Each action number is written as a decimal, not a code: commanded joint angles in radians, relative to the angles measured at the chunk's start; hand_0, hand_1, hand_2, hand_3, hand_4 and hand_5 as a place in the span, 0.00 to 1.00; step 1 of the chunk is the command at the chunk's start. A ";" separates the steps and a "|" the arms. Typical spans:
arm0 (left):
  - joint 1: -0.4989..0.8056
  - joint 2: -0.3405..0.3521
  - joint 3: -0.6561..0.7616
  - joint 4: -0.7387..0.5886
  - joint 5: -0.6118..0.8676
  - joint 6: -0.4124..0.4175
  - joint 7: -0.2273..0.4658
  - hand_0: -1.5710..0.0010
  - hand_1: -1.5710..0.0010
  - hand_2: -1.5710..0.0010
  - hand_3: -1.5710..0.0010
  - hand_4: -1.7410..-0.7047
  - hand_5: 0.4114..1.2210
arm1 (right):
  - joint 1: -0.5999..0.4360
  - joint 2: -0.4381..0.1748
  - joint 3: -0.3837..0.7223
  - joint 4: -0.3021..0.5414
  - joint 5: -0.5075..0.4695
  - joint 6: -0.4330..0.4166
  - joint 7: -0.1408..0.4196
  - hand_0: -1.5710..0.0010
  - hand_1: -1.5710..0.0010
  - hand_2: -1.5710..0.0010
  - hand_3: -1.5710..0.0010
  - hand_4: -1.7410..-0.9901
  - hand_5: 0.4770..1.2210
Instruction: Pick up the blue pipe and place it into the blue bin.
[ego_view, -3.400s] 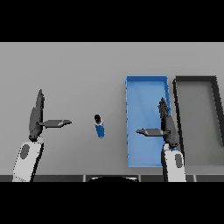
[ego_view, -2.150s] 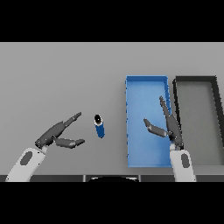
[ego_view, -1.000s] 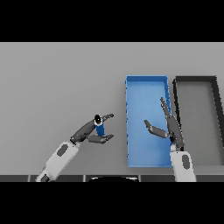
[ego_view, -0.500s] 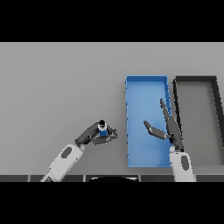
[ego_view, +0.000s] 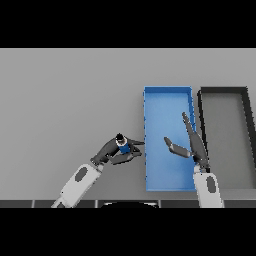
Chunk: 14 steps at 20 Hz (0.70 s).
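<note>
On the grey table (ego_view: 60, 100), seen from the head view, the left hand (ego_view: 114, 150) has its fingers and thumb curled round the blue pipe (ego_view: 123, 146) — a short blue tube with a dark cap at its top. Hand and pipe sit just to the left of the blue bin (ego_view: 168, 92), close to its left wall but outside it. I cannot tell whether the pipe is lifted off the table or only grasped. The right hand (ego_view: 191, 145) hovers over the blue bin with fingers straight and thumb spread, holding nothing. A dark bin (ego_view: 224, 91) stands beside the blue one, on its right.

By my reading, the grasp is made; carrying the pipe over the wall and letting it go inside the bin remain.

Compared with half a second ago, the left hand and pipe have shifted slightly right, toward the bin — the right hand looks unchanged.
</note>
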 joint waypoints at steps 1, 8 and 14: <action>-0.009 -0.001 0.007 -0.013 0.002 0.002 0.022 0.02 0.01 0.01 0.01 0.25 0.99 | 0.007 -0.003 -0.001 -0.002 0.004 -0.001 -0.007 1.00 1.00 1.00 1.00 0.80 0.10; -0.051 -0.009 0.023 -0.071 0.002 -0.045 0.115 0.00 0.00 0.00 0.00 0.26 1.00 | 0.002 -0.012 -0.004 0.003 0.006 0.002 -0.028 1.00 1.00 1.00 1.00 0.82 0.13; -0.047 -0.031 0.025 -0.062 -0.022 -0.077 0.136 0.00 0.00 0.00 0.00 0.26 1.00 | 0.104 0.011 0.022 -0.115 0.061 -0.053 0.014 1.00 1.00 1.00 1.00 0.82 0.14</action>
